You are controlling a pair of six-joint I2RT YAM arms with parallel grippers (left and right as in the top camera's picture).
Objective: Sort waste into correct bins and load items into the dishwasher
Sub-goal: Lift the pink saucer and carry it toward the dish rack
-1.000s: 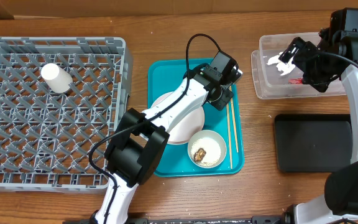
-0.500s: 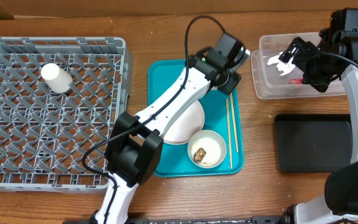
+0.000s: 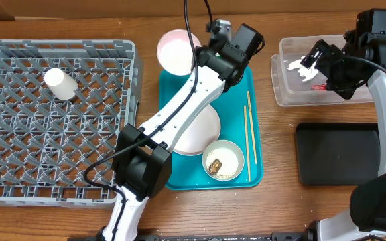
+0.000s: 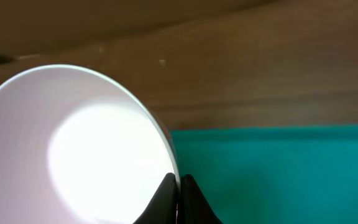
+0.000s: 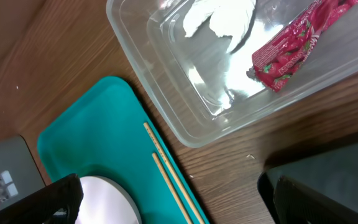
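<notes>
**Sam:** Where was the pink bowl (image 3: 177, 52) when you looked?

**Me:** My left gripper (image 4: 179, 191) had it. The two fingers were pinched tight on the bowl's rim. Seen from above, the bowl was at about 11 o'clock from the teal tray (image 3: 173, 90), over that corner and the wooden table (image 3: 280, 134). I could not tell if it touched the wood.

**Sam:** And your other arm?

**Me:** My right gripper (image 3: 305, 67) hung over the clear tub (image 3: 283, 97) with its fingers spread wide apart. It held nothing. The red wrapper (image 5: 291, 53) and the white tissue (image 5: 219, 18) lay inside the tub.

**Sam:** What was on the teal tray?

**Me:** The round plate (image 3: 198, 137) sat in the middle. The grey-white bowl (image 3: 232, 155), with rice and a brown lump in it, was at 5 o'clock, just beside the plate. Two chopsticks (image 3: 248, 144) lay along the 3 o'clock side.

**Sam:** And the rest?

**Me:** The grey dish rack (image 3: 19, 167) was at 9 o'clock from the tray, with the white cup (image 3: 61, 84) lying in it. The black tray (image 3: 337, 154) was at 3 o'clock.
</notes>
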